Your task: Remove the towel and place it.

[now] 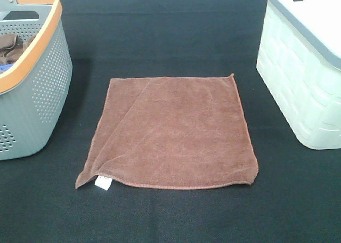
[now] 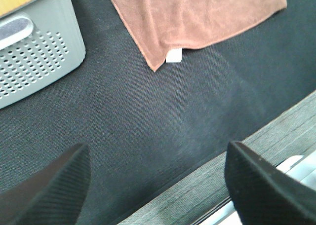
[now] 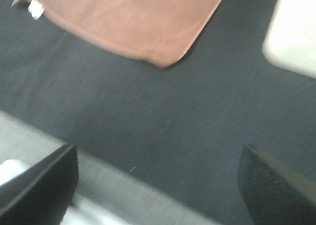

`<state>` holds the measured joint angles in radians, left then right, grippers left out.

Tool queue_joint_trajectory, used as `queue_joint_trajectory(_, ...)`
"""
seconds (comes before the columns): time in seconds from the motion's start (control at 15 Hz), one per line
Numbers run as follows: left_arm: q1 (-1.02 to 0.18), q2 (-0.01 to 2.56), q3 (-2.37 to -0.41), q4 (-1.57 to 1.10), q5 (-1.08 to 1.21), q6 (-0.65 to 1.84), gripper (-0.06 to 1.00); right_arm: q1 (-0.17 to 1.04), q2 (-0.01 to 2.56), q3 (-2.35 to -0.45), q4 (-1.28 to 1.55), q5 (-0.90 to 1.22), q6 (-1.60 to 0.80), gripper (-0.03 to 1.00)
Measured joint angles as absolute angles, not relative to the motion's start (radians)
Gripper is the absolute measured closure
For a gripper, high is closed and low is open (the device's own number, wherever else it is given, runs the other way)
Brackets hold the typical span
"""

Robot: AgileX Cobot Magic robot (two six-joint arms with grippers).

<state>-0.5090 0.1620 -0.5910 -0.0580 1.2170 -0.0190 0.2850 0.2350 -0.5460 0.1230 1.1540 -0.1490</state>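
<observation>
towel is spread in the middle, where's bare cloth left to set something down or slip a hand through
Bare black mat runs along the near edge, in front of the towel. Another open band lies behind it, between the two baskets. Narrower lanes separate the towel from the grey basket and the white basket; those sides are tightest.

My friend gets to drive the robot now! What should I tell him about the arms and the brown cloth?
Left gripper: open, empty, back at the near table edge.
Right gripper: open, empty, also at the near edge.
The square reddish-brown microfibre towel lies flat on the black cloth-covered table, between the grey perforated basket with an orange rim and the pale lidded box.
Done: towel taken out and laid on the table.
Left: nothing but drawing the arms back.
</observation>
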Motion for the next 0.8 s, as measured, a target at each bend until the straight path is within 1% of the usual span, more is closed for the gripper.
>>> queue_joint_trajectory(0.2,-0.509,0.134,-0.549,-0.059,1.2,0.066,0.22,0.285,0.137,-0.537,0.089,1.14,-0.141,0.14)
queue_joint_trajectory(0.33,-0.509,0.134,-0.541,-0.065,1.149,0.12,0.22,0.285,0.133,-0.511,0.086,1.088,-0.114,0.14)
queue_joint_trajectory(0.4,-0.509,0.134,-0.541,-0.065,1.149,0.12,0.22,0.285,0.133,-0.511,0.086,1.088,-0.114,0.14)
queue_joint_trajectory(0.53,-0.509,0.134,-0.515,-0.081,1.08,0.141,0.22,0.285,0.133,-0.504,0.072,1.071,-0.09,0.14)
queue_joint_trajectory(0.8,-0.509,0.134,-0.504,-0.088,1.058,0.143,0.22,0.285,0.133,-0.504,0.072,1.071,-0.088,0.14)
